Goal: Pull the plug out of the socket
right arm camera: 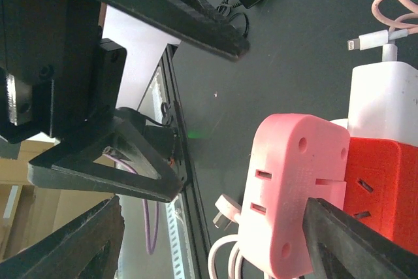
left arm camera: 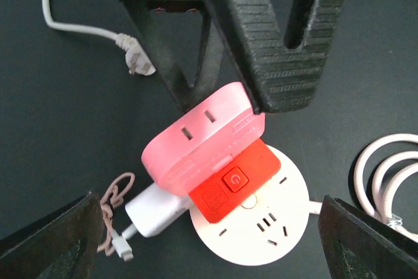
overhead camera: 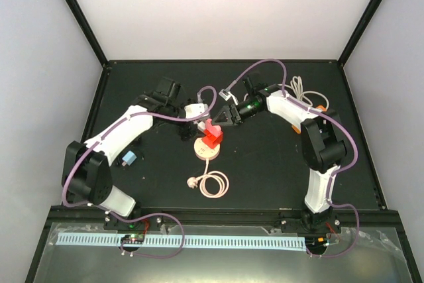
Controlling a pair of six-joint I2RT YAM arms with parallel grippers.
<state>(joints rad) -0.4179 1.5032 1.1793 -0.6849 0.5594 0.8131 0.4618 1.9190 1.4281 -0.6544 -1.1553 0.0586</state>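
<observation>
Your spread right fingers (left arm camera: 281,50) sit around the pink plastic plug (left arm camera: 202,135) to grab it; your spread left fingers (left arm camera: 46,240) hang over the round white socket (left arm camera: 287,227).

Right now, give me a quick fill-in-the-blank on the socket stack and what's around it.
1. The pink adapter sits on the red adapter, which sits on a white socket whose shape is ___.
2. One of the right arm's fingers rests against the ___ adapter.
3. In the top view, the small blue object lies nearest the ___ arm.
Missing words: round; pink; left.
</observation>
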